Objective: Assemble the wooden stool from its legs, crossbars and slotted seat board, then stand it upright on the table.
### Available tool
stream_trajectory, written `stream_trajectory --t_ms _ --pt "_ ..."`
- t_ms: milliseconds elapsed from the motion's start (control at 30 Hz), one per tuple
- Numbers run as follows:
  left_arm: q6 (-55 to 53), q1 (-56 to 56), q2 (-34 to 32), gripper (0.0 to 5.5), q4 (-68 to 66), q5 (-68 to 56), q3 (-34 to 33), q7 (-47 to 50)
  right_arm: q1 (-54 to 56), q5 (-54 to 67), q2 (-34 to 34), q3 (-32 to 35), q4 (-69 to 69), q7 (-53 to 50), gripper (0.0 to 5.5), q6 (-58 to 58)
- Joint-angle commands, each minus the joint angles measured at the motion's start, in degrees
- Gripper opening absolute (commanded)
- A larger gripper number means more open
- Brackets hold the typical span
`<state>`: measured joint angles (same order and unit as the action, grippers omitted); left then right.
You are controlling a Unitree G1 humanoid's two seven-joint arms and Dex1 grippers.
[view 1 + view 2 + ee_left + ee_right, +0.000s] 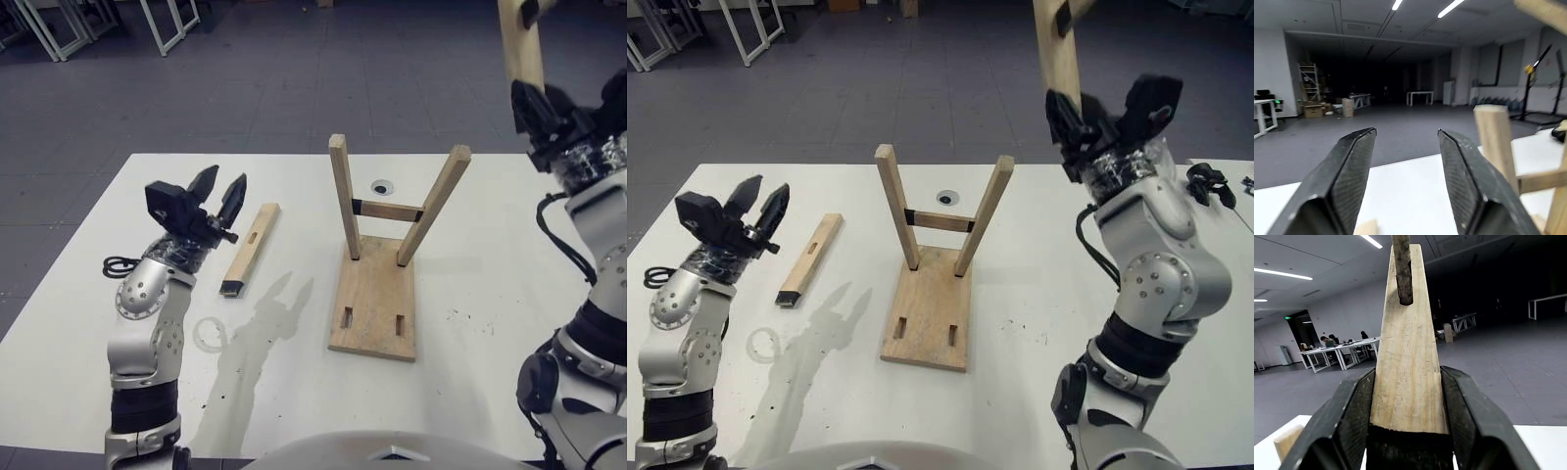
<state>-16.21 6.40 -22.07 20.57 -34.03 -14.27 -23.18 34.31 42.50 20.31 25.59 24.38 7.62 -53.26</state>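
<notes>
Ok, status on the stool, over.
Left end effector open, empty. Right end effector shut on a leg, held high. Board flat, two legs slotted in, two slots free. Spare leg on table.

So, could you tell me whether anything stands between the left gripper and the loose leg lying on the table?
Nothing visible does: the open left gripper hovers right beside the loose leg, with a clear gap between them.

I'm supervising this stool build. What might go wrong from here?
1. The right jaws clamp only the bottom end of the raised leg; it could pivot or slip when lowered.
2. The two fitted legs stand slanted in the seat board; a knock might unseat them.
3. The left jaws are open and hold nothing, so the seat board may slide under pressure.
</notes>
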Motion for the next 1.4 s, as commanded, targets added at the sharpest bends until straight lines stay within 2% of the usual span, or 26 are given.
stream_trajectory --t_ms 33,133,233,333,533,900,1067,1267,1400 --pt "-14.19 7.01 -1.16 2.70 4.51 -24.38 -3.65 3.50 5.23 10.18 -0.45 0.59 -0.04 -0.09 2.01 -5.12" --pt "-22.16 9.61 -2.13 3.19 3.49 -45.49 -4.73 7.01 6.61 18.25 -0.94 0.17 -2.89 1.54 2.01 -7.80" --pt "-26.75 11.66 -2.86 3.64 -1.32 -54.57 -3.71 6.94 6.64 23.83 -1.75 -2.53 -4.38 2.95 2.01 -9.37" --pt "-30.30 14.35 -3.67 3.85 -5.93 -57.74 -2.16 5.71 7.20 29.68 -2.26 -5.05 -5.80 3.62 2.01 -11.02" --pt "-35.45 18.00 -4.18 3.85 -11.70 -63.56 -0.44 6.55 6.98 38.59 -1.95 -9.58 -7.93 4.68 2.01 -12.08" --pt "-37.37 23.06 -3.54 3.85 -15.25 -71.04 -1.18 5.66 3.45 43.01 -0.11 -16.75 -5.25 5.18 2.01 -11.50" --pt "-39.15 23.02 -5.01 2.97 -14.97 -70.12 -1.22 1.68 2.55 44.46 0.74 -17.89 -4.57 4.64 2.01 -10.69" --pt "-39.88 22.27 -6.20 2.20 -15.43 -66.60 -1.07 -1.67 1.94 45.28 2.05 -18.32 -5.03 4.99 2.01 -10.15" --pt "-39.59 21.82 -5.91 2.15 -15.22 -65.53 -1.52 -1.83 1.12 45.56 3.00 -18.86 -4.90 5.96 2.01 -10.09"
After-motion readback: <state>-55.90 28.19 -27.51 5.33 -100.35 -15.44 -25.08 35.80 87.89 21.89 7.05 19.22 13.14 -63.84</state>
